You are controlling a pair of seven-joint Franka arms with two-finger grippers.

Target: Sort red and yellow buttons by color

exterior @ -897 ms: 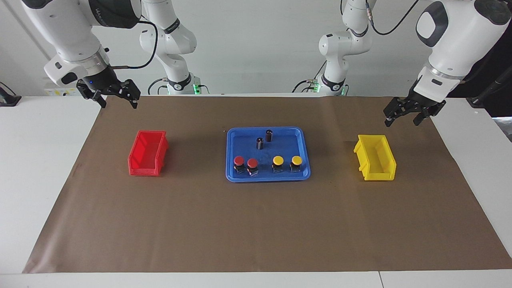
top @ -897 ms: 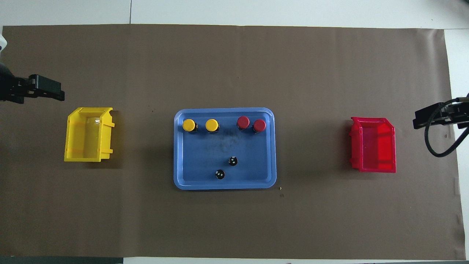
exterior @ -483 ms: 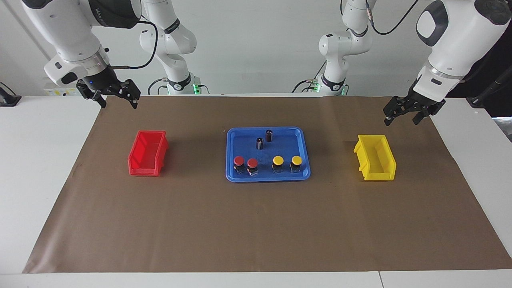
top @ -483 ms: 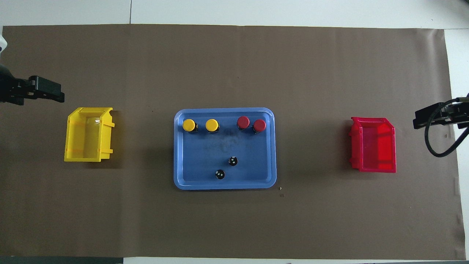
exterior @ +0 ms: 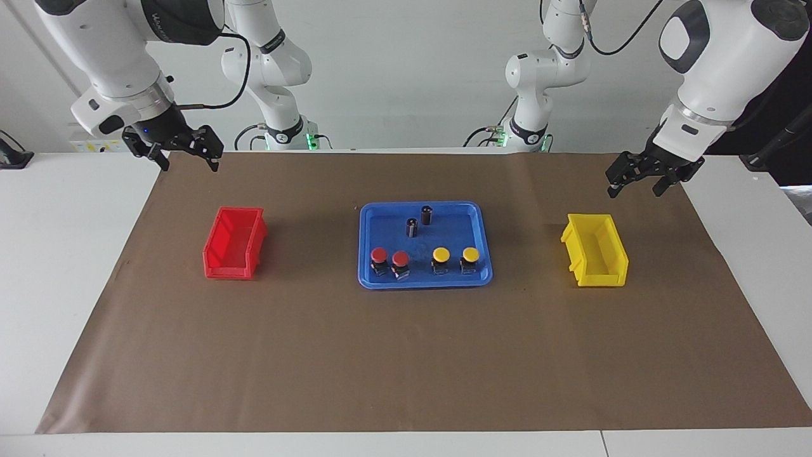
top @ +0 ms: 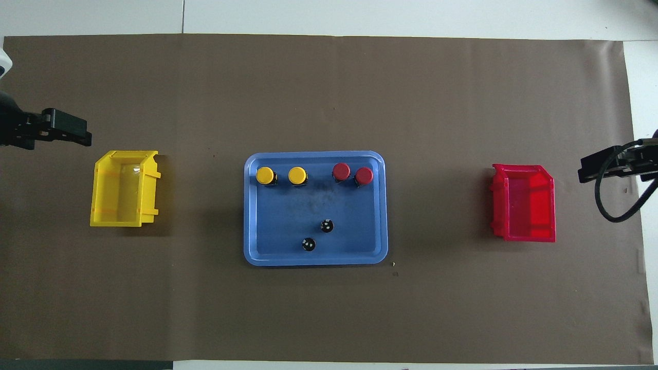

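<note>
Two red buttons [exterior: 379, 255] [exterior: 400, 258] and two yellow buttons [exterior: 441, 255] [exterior: 470, 254] stand upright in a row in the blue tray [exterior: 472, 219], along its edge farther from the robots. From overhead, the yellow buttons [top: 264, 175] sit toward the left arm's end of the tray and the red buttons [top: 341, 170] toward the right arm's end. My right gripper [exterior: 189, 166] hangs open and empty over the mat's edge by the red bin [exterior: 228, 271]. My left gripper [exterior: 635, 190] hangs open and empty over the mat by the yellow bin [exterior: 599, 277].
Two dark capless cylinders [exterior: 426, 214] [exterior: 412, 227] stand in the tray nearer to the robots. The red bin [top: 523, 235] and yellow bin [top: 115, 221] hold nothing. Brown paper [exterior: 406, 355] covers the table.
The left gripper has stayed above the mat. The right gripper and the buttons have not visibly moved.
</note>
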